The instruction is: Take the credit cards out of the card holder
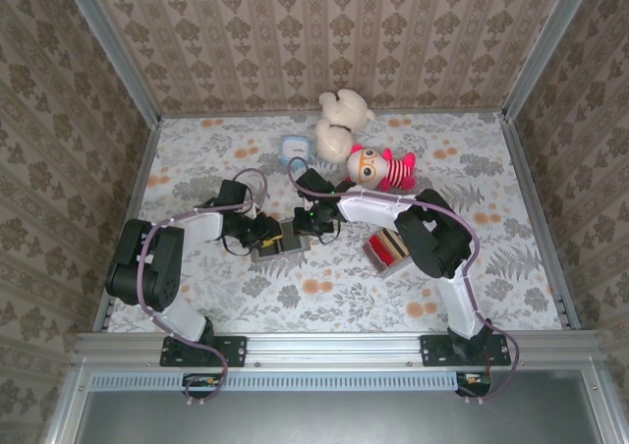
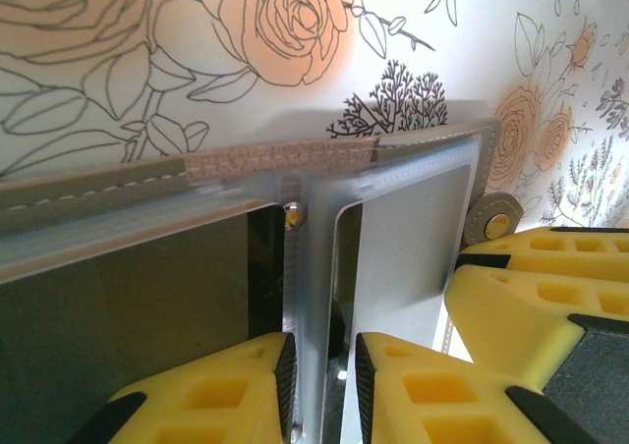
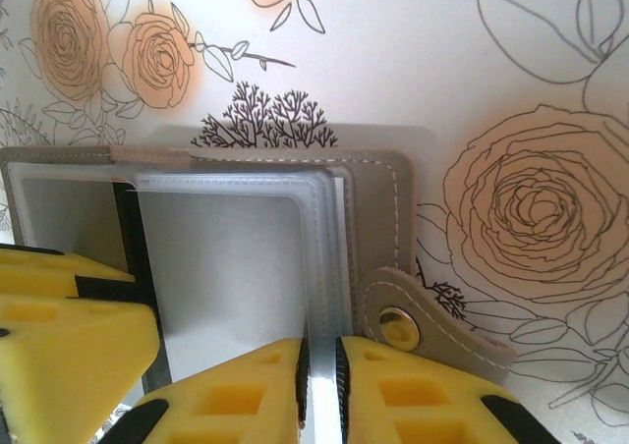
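two arms meet over the middle of the floral bench. the card holder lies open there, with a grey tray at its 3 o'clock and plush toys toward 1 o'clock. the left gripper is part open around a clear plastic leaf at the holder's fold. the right gripper is pinched on the edge of another clear leaf, just beside the snap tab at 3 o'clock on the right panel. the credit cards i cannot make out; judging by the task, they sit inside these sleeves. to do this well, one gripper should pin the holder flat. the other should swap its hold on bare plastic for a card's edge at a pocket mouth, then draw straight along the slot. pulling both leaves apart risks lifting the whole holder.
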`<action>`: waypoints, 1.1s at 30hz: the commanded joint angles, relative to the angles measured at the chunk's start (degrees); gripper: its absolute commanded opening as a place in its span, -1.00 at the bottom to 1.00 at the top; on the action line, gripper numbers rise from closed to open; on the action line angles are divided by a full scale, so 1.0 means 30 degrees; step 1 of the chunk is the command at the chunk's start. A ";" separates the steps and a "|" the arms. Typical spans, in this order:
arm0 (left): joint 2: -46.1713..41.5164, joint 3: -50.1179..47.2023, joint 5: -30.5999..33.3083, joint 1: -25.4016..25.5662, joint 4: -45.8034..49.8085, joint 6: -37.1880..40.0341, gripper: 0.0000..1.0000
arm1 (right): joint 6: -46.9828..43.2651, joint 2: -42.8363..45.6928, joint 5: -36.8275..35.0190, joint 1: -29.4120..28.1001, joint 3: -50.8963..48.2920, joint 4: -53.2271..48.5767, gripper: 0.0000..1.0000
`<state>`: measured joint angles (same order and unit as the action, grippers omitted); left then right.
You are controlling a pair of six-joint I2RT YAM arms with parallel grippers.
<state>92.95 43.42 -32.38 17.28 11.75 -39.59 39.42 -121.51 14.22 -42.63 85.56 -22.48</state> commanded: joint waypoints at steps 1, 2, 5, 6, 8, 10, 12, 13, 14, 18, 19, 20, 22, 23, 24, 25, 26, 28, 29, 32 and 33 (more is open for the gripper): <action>0.0746 -0.0084 0.0394 0.0064 0.0603 0.0132 -0.49 | -0.0030 -0.0656 0.0847 -0.0020 0.0513 -0.0304 -0.62; 0.0725 -0.0068 0.0344 0.0047 0.0542 0.0132 -0.51 | -0.0064 -0.0685 0.0935 -0.0014 0.0513 -0.0271 -0.62; 0.0684 -0.0096 0.0128 0.0014 0.0365 0.0106 -0.54 | -0.0095 -0.0758 0.0925 -0.0038 0.0601 -0.0373 -0.63; 0.0634 -0.0090 -0.0008 0.0009 0.0197 0.0102 -0.55 | -0.0131 -0.0785 0.0746 -0.0079 0.0678 -0.0437 -0.63; 0.0545 0.0182 -0.0436 0.0012 0.0148 0.0133 -0.58 | -0.0241 -0.0932 0.0593 -0.0107 0.0816 -0.0639 -0.63; 0.0385 0.0405 -0.0721 0.0005 0.0107 0.0234 -0.61 | -0.0247 -0.1149 0.0617 -0.0115 0.0934 -0.0782 -0.63; 0.0155 0.0441 -0.1048 0.0012 -0.0047 0.0293 -0.66 | -0.0235 -0.1243 0.0538 -0.0089 0.0968 -0.0908 -0.64; 0.0029 0.0412 -0.1202 0.0001 -0.0114 0.0319 -0.68 | -0.0191 -0.1243 0.0466 -0.0100 0.0971 -0.0920 -0.64; -0.0130 0.0359 -0.1354 -0.0017 -0.0187 0.0361 -0.70 | -0.0183 -0.1226 0.0391 -0.0111 0.0948 -0.0943 -0.64; -0.0698 0.0046 -0.1643 -0.0280 -0.0367 0.0709 -0.78 | -0.0278 -0.1243 0.0114 -0.0106 0.1022 -0.1149 -0.64; -0.0802 -0.0042 -0.1999 -0.0353 -0.0456 0.0768 -0.79 | -0.0278 -0.1280 0.0080 -0.0091 0.1034 -0.1204 -0.64; -0.0900 -0.0184 -0.2186 -0.0425 -0.0653 0.0776 -0.80 | -0.0275 -0.1297 0.0044 -0.0105 0.1046 -0.1234 -0.64; -0.1011 -0.0427 -0.2541 -0.0540 -0.1045 0.0777 -0.83 | -0.0249 -0.1335 0.0007 -0.0103 0.1047 -0.1297 -0.64; -0.1088 -0.0566 -0.2674 -0.0601 -0.1222 0.0777 -0.84 | -0.0227 -0.1359 -0.0044 -0.0101 0.1043 -0.1320 -0.64; -0.1137 -0.0683 -0.2833 -0.0674 -0.1357 0.0786 -0.84 | -0.0220 -0.1361 -0.0079 -0.0115 0.1046 -0.1347 -0.64; -0.1191 -0.0794 -0.2951 -0.0740 -0.1450 0.0806 -0.84 | -0.0220 -0.1375 -0.0150 -0.0102 0.1074 -0.1398 -0.65; -0.1245 -0.0876 -0.3074 -0.0832 -0.1477 0.0848 -0.85 | -0.0234 -0.1391 -0.0194 -0.0101 0.1045 -0.1434 -0.65; -0.1394 -0.1017 -0.3168 -0.1022 -0.1376 0.0991 -0.85 | -0.0205 -0.1436 -0.0312 -0.0113 0.1058 -0.1478 -0.65; -0.1467 -0.1108 -0.3189 -0.1141 -0.1313 0.1065 -0.84 | -0.0211 -0.1462 -0.0398 -0.0111 0.1095 -0.1526 -0.65; -0.1808 -0.1356 -0.3203 -0.1433 -0.1027 0.1241 -0.84 | -0.0205 -0.1549 -0.0666 -0.0114 0.1127 -0.1713 -0.65; -0.1921 -0.1455 -0.3169 -0.1521 -0.0923 0.1284 -0.84 | -0.0247 -0.1606 -0.0816 -0.0102 0.1190 -0.1803 -0.65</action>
<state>89.56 39.99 -39.90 13.52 8.36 -37.71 39.22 -123.68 14.83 -42.63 88.38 -24.49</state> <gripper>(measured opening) 0.080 0.175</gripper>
